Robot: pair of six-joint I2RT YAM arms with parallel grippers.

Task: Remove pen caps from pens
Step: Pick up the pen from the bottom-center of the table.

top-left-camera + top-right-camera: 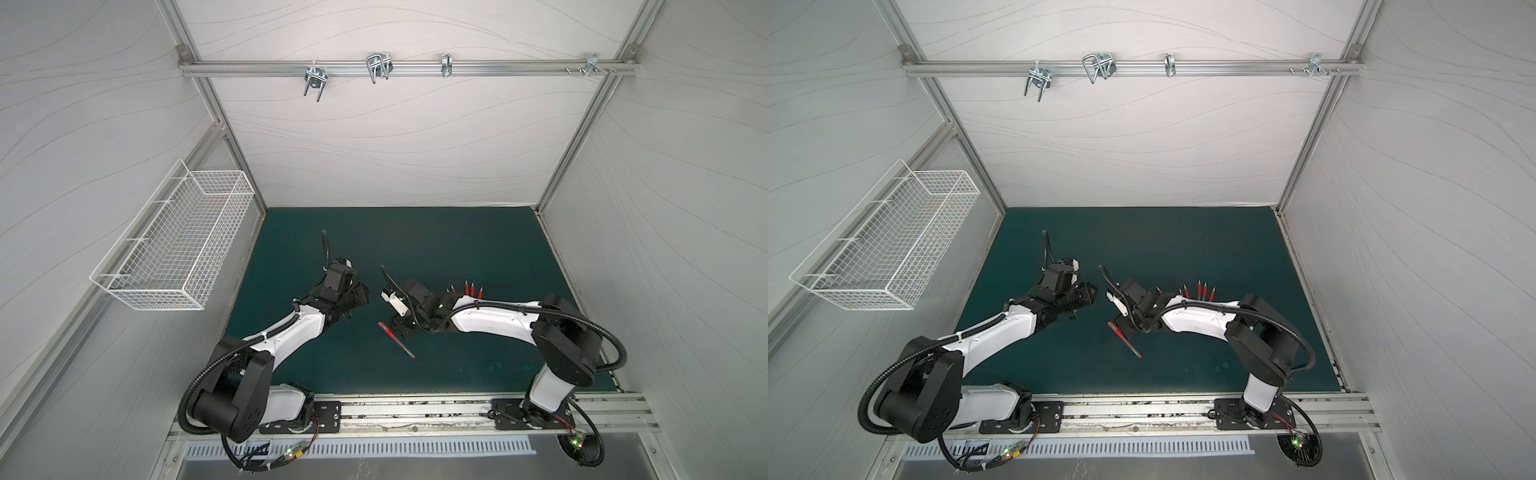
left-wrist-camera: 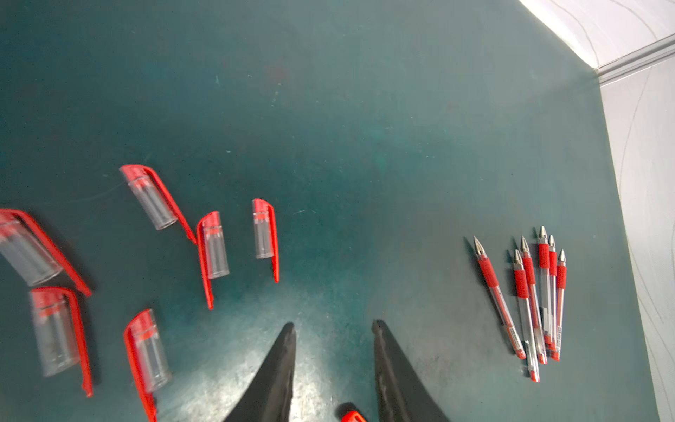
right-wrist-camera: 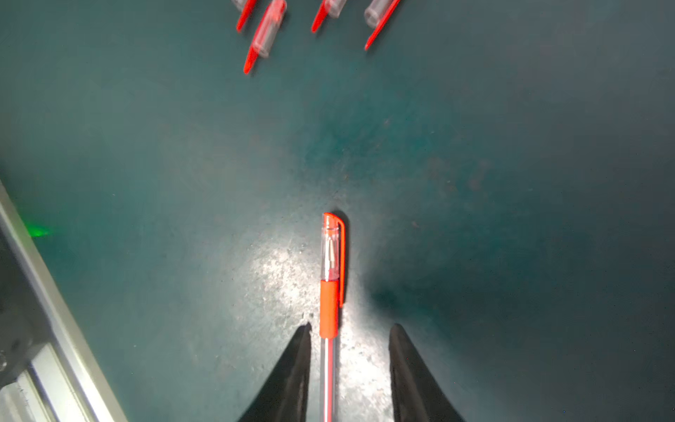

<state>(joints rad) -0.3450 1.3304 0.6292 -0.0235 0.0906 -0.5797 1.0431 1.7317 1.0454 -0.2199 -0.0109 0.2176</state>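
Altogether seven caps (image 2: 215,252), seven pens (image 2: 533,299).

The surface (image 1: 436,249) is coloured dark blue-green, with pale worn patches seen in the wrist views. The pen caps (image 2: 215,244) are made of clear plastic with bright red tops and red clips. The pens (image 2: 537,292) are shown with clear barrels, red bands and silver tips. One capped pen (image 3: 330,292) is marked by an orange-red band — its cap is clear and red too. Black fingers (image 2: 277,376) are seen on the left claw (image 2: 330,325), and the right claw (image 3: 349,327) is black as well. The walls (image 1: 374,145) are pale grey, crossed by thin wavy lines. The wire basket (image 1: 178,245) is painted white — a grid pattern is formed by its wires.
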